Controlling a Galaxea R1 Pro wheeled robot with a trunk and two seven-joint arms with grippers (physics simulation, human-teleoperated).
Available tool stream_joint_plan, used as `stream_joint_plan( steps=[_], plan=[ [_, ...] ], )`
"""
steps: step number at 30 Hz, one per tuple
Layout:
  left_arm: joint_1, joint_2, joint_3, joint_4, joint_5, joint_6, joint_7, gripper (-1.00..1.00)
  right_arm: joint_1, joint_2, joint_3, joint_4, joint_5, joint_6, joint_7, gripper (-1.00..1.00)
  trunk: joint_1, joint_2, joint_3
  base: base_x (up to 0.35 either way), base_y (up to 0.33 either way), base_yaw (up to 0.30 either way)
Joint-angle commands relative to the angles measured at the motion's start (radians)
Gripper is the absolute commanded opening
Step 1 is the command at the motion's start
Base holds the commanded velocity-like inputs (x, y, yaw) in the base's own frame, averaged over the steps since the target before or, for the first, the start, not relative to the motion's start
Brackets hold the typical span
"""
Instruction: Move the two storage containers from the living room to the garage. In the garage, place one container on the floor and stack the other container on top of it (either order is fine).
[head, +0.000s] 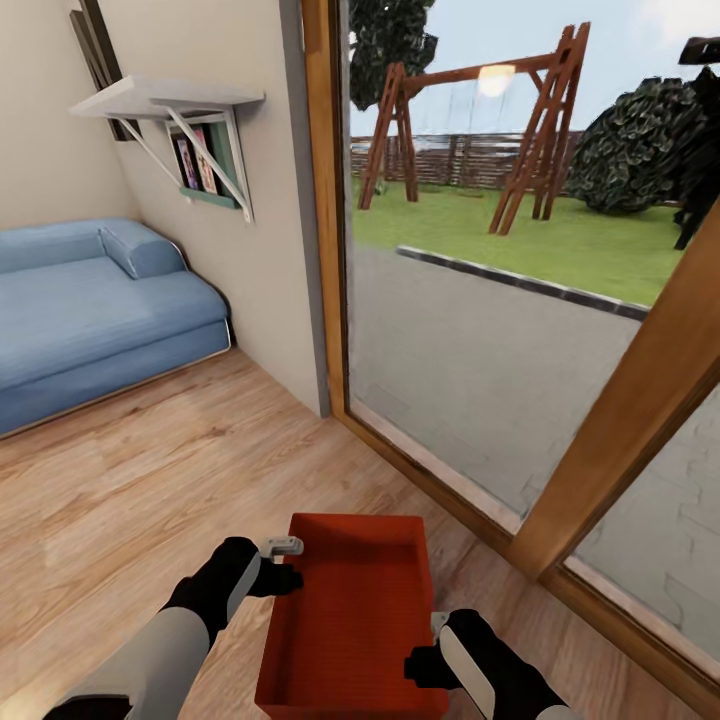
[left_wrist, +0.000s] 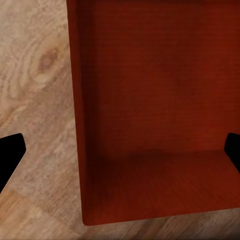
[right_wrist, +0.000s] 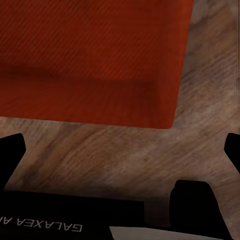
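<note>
One red-orange storage container (head: 355, 620) sits on the light wood-plank flooring of the living room, straight ahead of me. My left gripper (head: 290, 562) hovers at its left wall near the far corner. In the left wrist view that gripper (left_wrist: 120, 150) is open, its fingertips (left_wrist: 11, 150) spread wide over the container's wall (left_wrist: 82, 125) and inside (left_wrist: 155, 100). At the near right wall is my right gripper (head: 425, 645). From the right wrist, this gripper (right_wrist: 120, 155) is open over bare floor beside a corner of the container (right_wrist: 100, 65).
A wood-framed glass door (head: 330, 250) runs along the right, close to the container. A blue sofa (head: 90, 310) stands at the left wall under a white shelf (head: 165, 100). Open wood floor (head: 130, 480) lies to the left. My base (right_wrist: 65, 220) shows under the right wrist.
</note>
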Motion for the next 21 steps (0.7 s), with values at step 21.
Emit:
stream_joint_plan(
  steps=[21],
  plan=[
    [0.001,-0.001,0.006,-0.002,-0.005,0.004,-0.005,1.00,-0.001,-0.090,-0.049,0.001,-0.013,0.003,-0.010,1.00,0.000,0.000,-0.001,0.000,0.000,0.000]
  ],
)
